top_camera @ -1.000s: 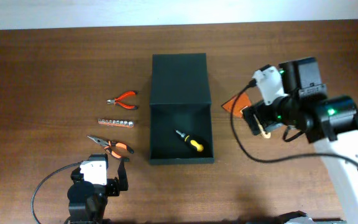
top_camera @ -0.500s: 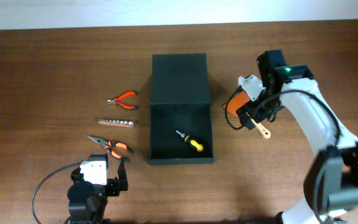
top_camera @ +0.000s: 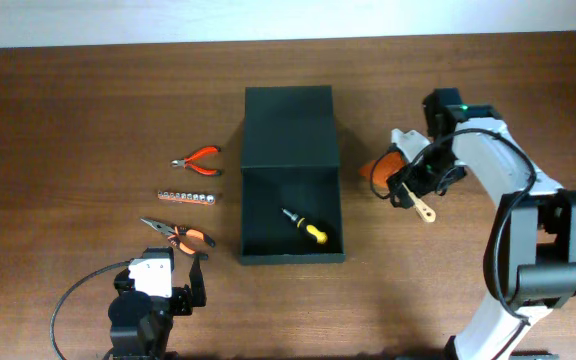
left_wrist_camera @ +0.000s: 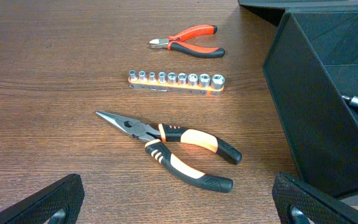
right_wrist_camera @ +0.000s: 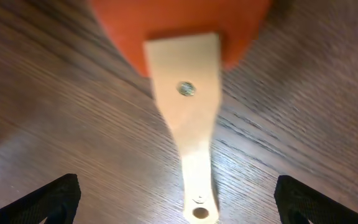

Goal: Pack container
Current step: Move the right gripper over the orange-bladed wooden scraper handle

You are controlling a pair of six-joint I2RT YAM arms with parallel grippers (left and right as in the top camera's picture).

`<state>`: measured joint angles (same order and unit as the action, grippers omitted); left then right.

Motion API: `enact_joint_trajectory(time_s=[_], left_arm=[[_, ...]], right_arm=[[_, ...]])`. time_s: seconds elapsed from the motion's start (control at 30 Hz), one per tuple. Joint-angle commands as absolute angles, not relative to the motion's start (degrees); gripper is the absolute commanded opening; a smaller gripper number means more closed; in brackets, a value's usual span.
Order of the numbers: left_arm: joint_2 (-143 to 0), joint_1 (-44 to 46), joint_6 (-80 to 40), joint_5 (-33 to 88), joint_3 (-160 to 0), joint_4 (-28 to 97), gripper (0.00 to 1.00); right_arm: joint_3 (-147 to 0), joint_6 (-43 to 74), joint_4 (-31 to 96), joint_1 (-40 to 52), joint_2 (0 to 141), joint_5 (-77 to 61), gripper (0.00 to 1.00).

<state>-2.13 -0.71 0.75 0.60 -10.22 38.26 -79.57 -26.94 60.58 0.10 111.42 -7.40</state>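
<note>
Right gripper (right_wrist_camera: 185,202): fingers spread wide, nothing held, poised directly above the scraper (right_wrist_camera: 185,81), pale handle centred between the tips. Left gripper (left_wrist_camera: 179,206): likewise wide open and empty, low over the table near the long-nose pliers (left_wrist_camera: 173,146).

Container (top_camera: 266,238): mid-table, lid flapped back toward the far edge, close to the scraper on its left, not touching. One screwdriver (top_camera: 304,227) inside.

Judged step in hand: pick-up of the scraper. Recommend a straight descent, closing across the narrow part of the handle rather than the orange blade, with tips seated right down at the tabletop first, given a flat-lying tool. Advise lifting well clear of the container's right wall before traversing.

Risk noted: handle skidding or pivoting if gripped off-centre.

Outstanding on the left side: cutters (left_wrist_camera: 188,46), socket rail (left_wrist_camera: 176,79), pliers.
</note>
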Motion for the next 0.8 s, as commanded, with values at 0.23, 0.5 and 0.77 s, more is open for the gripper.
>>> enact_joint_trajectory(time_s=[0.23, 0.5, 0.77], left_arm=[[-1.65, -0.43, 0.21, 0.19, -9.89, 38.17, 0.99], [-1.65, -0.43, 0.21, 0.19, -9.89, 38.17, 0.99], [-1.65, -0.43, 0.21, 0.19, -9.89, 38.17, 0.99]], right_arm=[[-79.05, -26.48, 59.55, -1.48, 112.62, -9.19, 0.96], [-78.96, -24.51, 58.85, -1.48, 115.52, -8.12, 0.95], [-78.63, -21.96, 57.56, -1.48, 115.9, -4.27, 0.93]])
